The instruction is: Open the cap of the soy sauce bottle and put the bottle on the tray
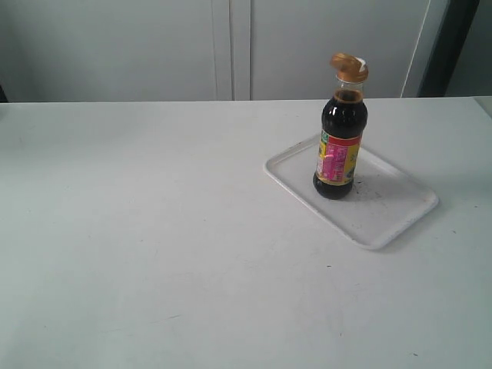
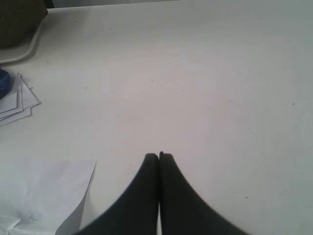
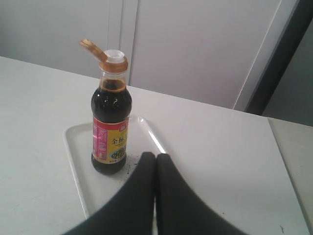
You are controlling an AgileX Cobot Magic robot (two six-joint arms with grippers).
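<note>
The soy sauce bottle (image 1: 339,146), clear glass filled with dark liquid and banded by a red, pink and yellow label, is seen upright on the flat white rimmed tray (image 1: 388,219), right of centre. Its ribbed gold-brown cap (image 1: 350,68) is flipped open, white spout exposed. Both the left gripper (image 2: 159,155) and right gripper (image 3: 155,155) are pressed closed, empty.

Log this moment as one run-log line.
bottle: upright on tray | cap: flipped open | left gripper: shut, empty, over bare table | right gripper: shut, empty, clear of bottle
</note>
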